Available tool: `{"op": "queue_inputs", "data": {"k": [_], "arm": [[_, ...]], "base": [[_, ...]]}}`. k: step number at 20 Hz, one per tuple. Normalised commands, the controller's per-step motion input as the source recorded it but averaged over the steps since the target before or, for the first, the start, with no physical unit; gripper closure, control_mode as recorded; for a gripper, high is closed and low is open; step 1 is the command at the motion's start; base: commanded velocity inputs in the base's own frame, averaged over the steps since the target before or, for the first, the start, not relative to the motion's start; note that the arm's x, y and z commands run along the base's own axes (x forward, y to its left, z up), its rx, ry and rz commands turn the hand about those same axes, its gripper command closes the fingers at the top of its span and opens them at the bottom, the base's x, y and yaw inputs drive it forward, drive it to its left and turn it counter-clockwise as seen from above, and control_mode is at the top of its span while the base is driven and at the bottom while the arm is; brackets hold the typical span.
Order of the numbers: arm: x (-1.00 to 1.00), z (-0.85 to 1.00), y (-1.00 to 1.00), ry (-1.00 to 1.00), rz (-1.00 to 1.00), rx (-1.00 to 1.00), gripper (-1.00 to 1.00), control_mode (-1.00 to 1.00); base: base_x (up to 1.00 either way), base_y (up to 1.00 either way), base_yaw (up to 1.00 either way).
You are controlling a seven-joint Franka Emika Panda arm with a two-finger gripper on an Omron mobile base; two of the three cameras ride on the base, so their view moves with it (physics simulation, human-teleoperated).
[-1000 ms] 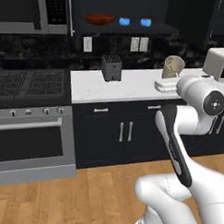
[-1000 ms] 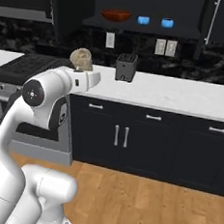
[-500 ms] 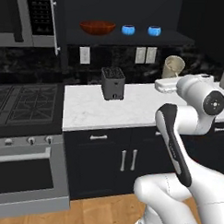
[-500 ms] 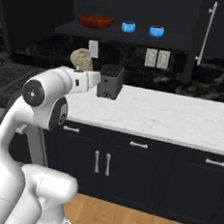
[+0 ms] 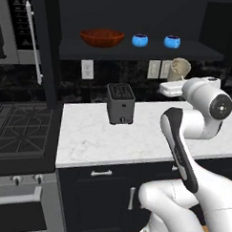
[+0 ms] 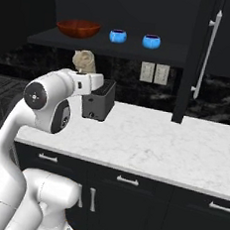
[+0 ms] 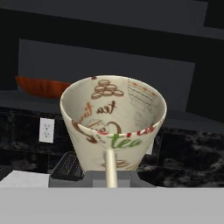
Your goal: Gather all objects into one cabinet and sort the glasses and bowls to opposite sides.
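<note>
My gripper (image 5: 175, 82) is shut on the beige tumbler (image 5: 179, 68), held upright above the counter, just below the shelf's front edge and right of the toaster. In the hand view the tumbler (image 7: 113, 127) stands close, mouth facing me, printed with "tea". On the open cabinet's dark shelf (image 5: 140, 51) sit the wide reddish-brown bowl (image 5: 102, 37) at the left and two small blue bowls (image 5: 140, 40) (image 5: 172, 42) to its right. From the right base view the tumbler (image 6: 85, 60) hangs below the brown bowl (image 6: 78, 28); the blue bowls (image 6: 117, 36) (image 6: 151, 41) sit further right.
A black toaster (image 5: 121, 104) stands on the white marble counter (image 5: 136, 138). The cabinet door (image 5: 44, 48) hangs open at the left with its long pale handle (image 6: 208, 51). A stove (image 5: 17, 128) adjoins the counter's left end. Wall outlets (image 6: 155, 73) sit under the shelf.
The base has driven closer to the counter, so cabinet, toaster and shelf loom larger in both base views. The gripper still holds the tumbler in the same way.
</note>
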Motion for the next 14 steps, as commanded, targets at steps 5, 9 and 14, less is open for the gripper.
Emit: {"op": "queue_inputs", "data": {"k": [5,9,14], "arm": [[0.00,0.00,0.00,0.00,0.00,0.00,1.00,1.00],[0.00,0.00,0.00,0.00,0.00,0.00,1.00,1.00],[0.03,-0.01,0.00,0.05,0.00,-0.01,1.00,-1.00]], "base": [[0.00,-0.09,0.00],[0.00,0.00,0.00],[0.00,0.00,0.00]]}}
